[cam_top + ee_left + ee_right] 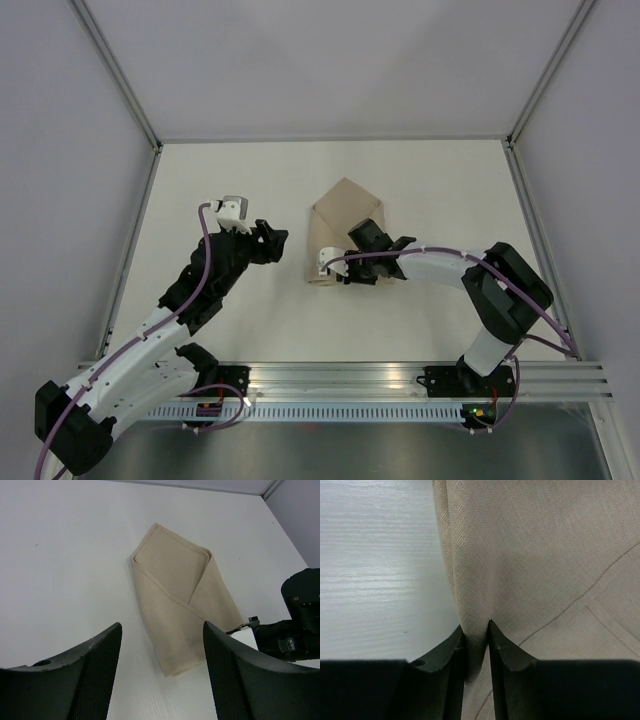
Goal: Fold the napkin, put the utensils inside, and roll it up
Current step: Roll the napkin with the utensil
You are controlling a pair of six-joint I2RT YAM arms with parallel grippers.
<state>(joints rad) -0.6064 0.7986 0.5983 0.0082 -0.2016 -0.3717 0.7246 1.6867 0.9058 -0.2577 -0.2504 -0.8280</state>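
Beige napkin point(545, 555) edge is pinched inside the right hand point(476, 626).

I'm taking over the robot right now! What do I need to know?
Left gripper: open, empty, hovering left of the napkin.
Right gripper: pinched shut on the napkin's near end.
Napkin: folded, flaps overlapping, flat on the table.
Fork: not in view; cannot tell if it is inside the folds.
Done: folding. Left: rolling it up.

No legible text, label, brand, number or sign anywhere in view.
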